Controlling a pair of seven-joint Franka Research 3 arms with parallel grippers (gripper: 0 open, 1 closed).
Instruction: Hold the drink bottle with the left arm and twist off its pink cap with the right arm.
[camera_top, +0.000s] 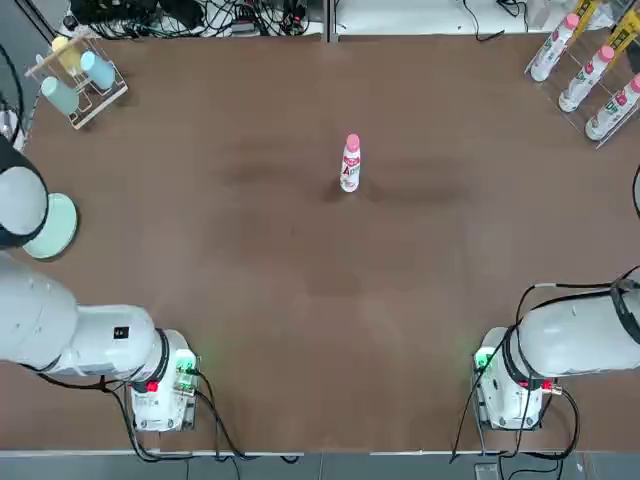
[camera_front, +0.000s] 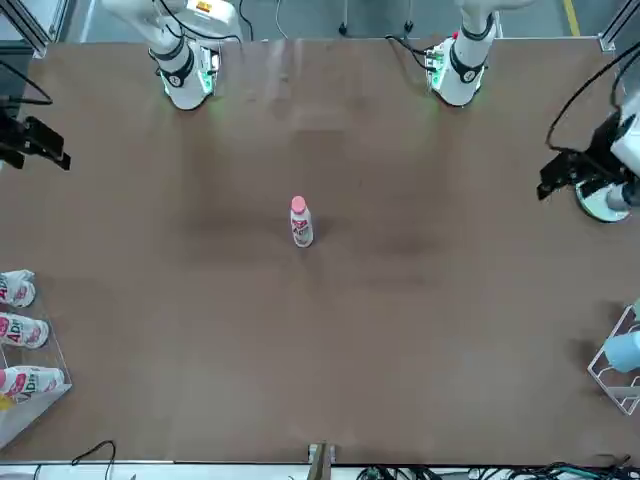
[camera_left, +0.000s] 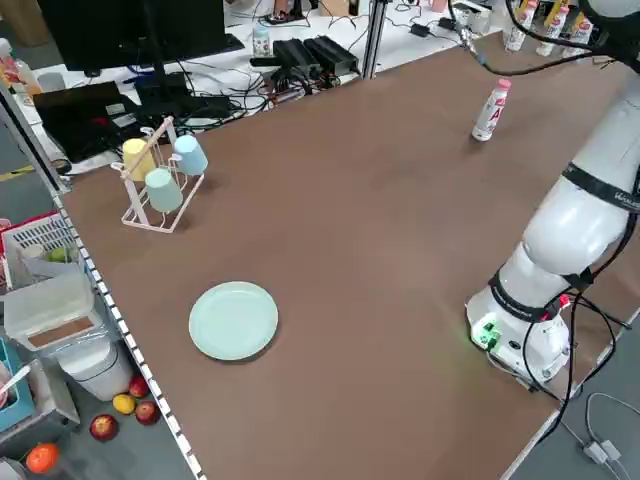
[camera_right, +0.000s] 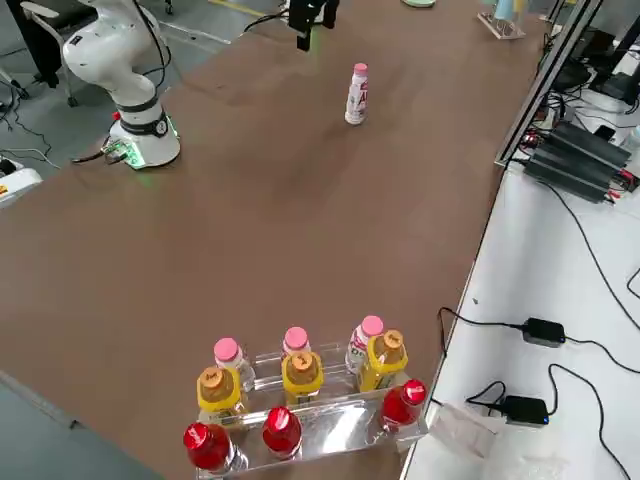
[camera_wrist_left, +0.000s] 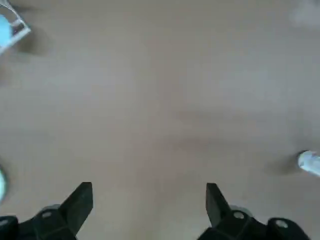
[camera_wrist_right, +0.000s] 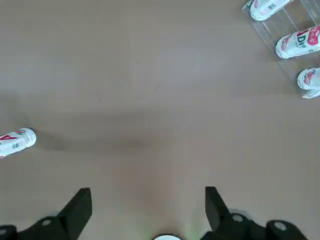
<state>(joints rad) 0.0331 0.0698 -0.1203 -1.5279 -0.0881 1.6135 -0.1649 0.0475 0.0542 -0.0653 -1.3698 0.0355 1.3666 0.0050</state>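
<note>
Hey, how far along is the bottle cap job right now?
Nothing is done yet. The drink bottle stands alone mid-table with its pink cap on. The left gripper and right gripper are open and empty, away from it. Holding the bottle and twisting the cap remain.

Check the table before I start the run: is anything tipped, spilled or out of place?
Nothing stands out. The drink bottle stands upright mid-table, pink cap on. The left hand and right hand hover open, far from it.
</note>
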